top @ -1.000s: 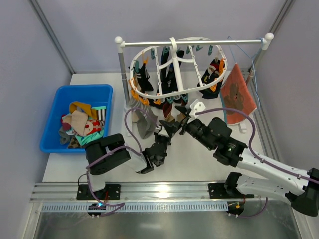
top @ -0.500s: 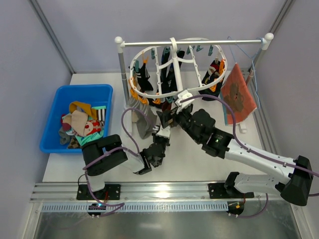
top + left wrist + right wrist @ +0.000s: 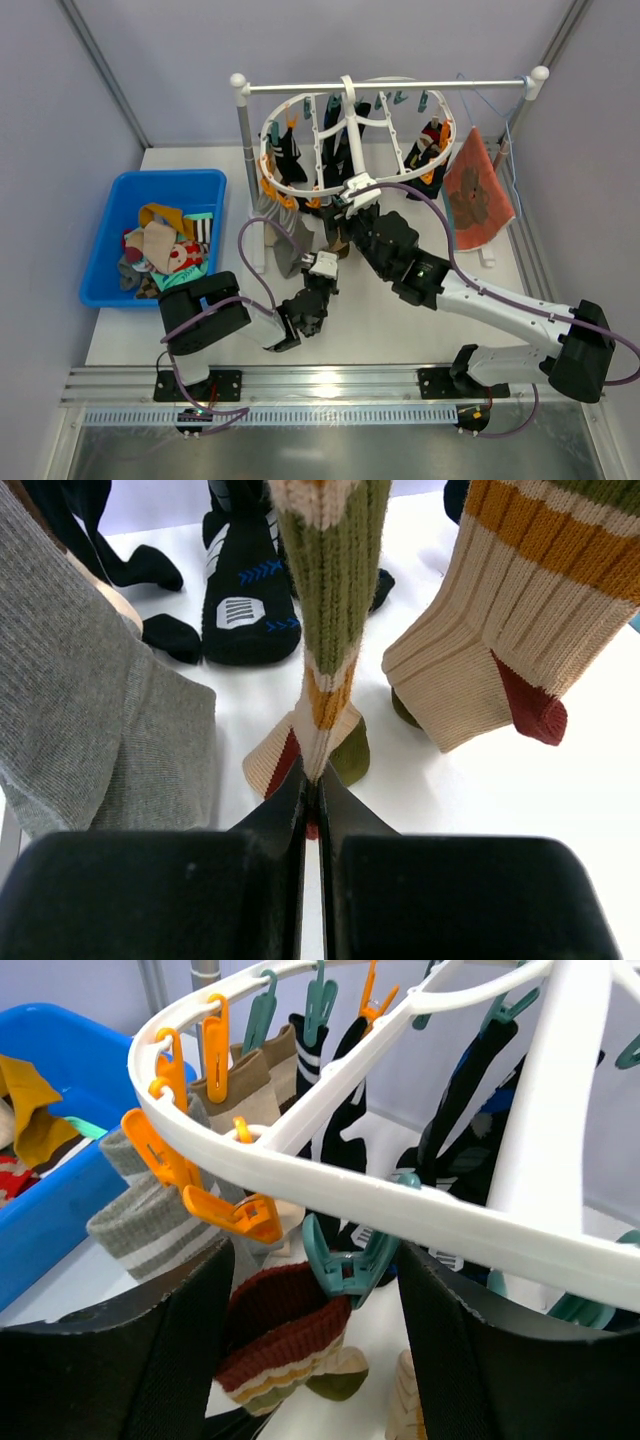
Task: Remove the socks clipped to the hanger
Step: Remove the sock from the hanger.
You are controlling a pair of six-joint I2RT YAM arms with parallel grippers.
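Movement: left gripper (image 3: 312,780) barely shifted, pressed together on the striped sock's (image 3: 330,630) heel. Right gripper (image 3: 315,1260) advanced to the hanger (image 3: 420,1205) at the desk's (image 3: 370,335) far edge and is spread around a teal clip (image 3: 348,1265). Judged: unclipping next.

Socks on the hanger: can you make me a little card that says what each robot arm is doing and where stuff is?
Left gripper: jaws shut on the heel of the striped sock
Right gripper: jaws open, one on each side of a teal clip
Hanger: white, with many clipped socks hanging from it
Blue bin: holds loose socks
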